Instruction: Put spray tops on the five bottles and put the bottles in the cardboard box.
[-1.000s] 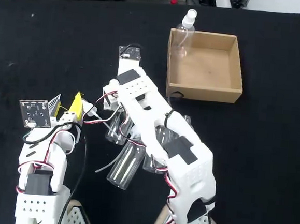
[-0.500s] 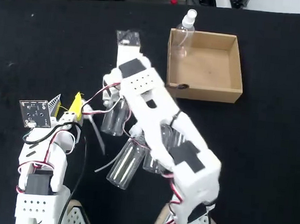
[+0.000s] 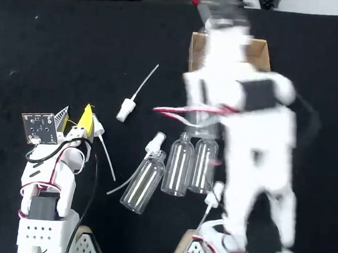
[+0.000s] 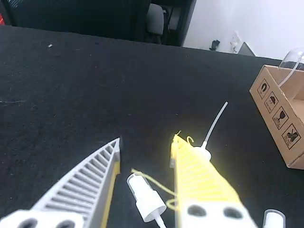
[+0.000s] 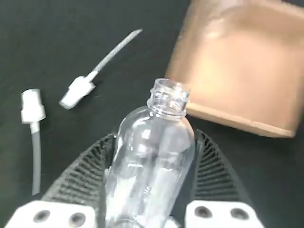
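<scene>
R pincer (image 5: 156,137) clamped on capless bottle (image 5: 151,152), held near cardboard box (image 5: 247,61). L pincer (image 4: 146,139) apart, straddling spray top (image 4: 145,197) on counter (image 4: 71,85). Risk: bottle goes into box w/o top; smooth wall may slip from grip.

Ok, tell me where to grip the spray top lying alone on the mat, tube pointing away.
Probably take the spray top by its chunky white head, not the thin dip tube, which would likely bend or slip. It lies flat, so come from above, fingers closing across the head's short width.
</scene>
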